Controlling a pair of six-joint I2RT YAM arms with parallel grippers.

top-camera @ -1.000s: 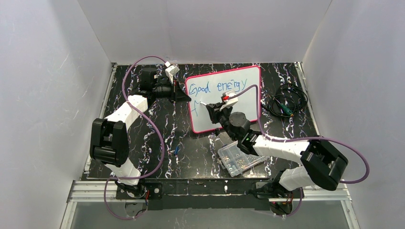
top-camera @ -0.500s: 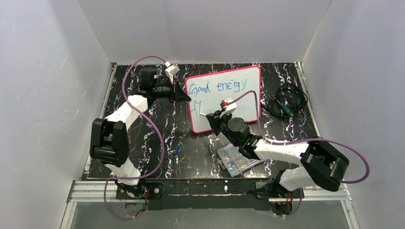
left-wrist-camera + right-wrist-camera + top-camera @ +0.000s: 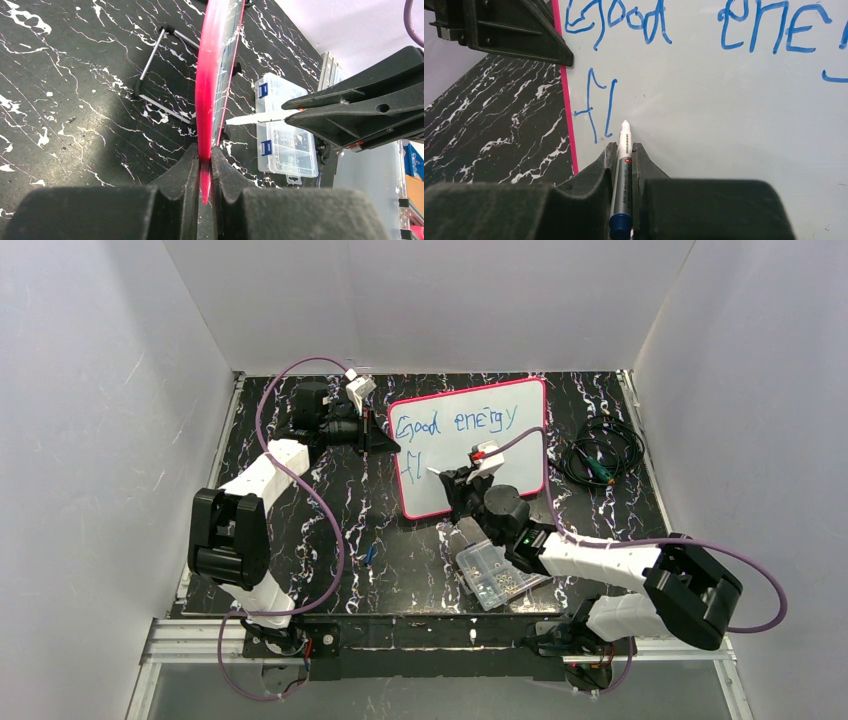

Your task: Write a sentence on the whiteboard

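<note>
The whiteboard [image 3: 520, 455], white with a pink-red frame, stands tilted at the back of the table. The sentence on it is blue handwriting: "Good energy" [image 3: 455, 423] above and "fl" [image 3: 411, 462] below. My left gripper [image 3: 390, 445] is shut on the board's left frame edge [image 3: 205, 100], with both fingers [image 3: 187, 170] pinching the pink rim. My right gripper [image 3: 624, 147] is shut on a grey marker [image 3: 623, 155] with a blue end. The marker's white tip rests at the board just right of the "fl" [image 3: 599, 105].
A clear compartmented parts box [image 3: 500, 575] lies under my right forearm near the board's lower edge. At the back right sits a coil of black cables [image 3: 598, 455]. A small blue item [image 3: 370, 554] lies on the black marbled table. The board's wire stand [image 3: 160, 75] rests behind it.
An "l" has appeared after the "f" on the lower line. My right gripper has carried the marker tip a little to the right. The left gripper has held still.
</note>
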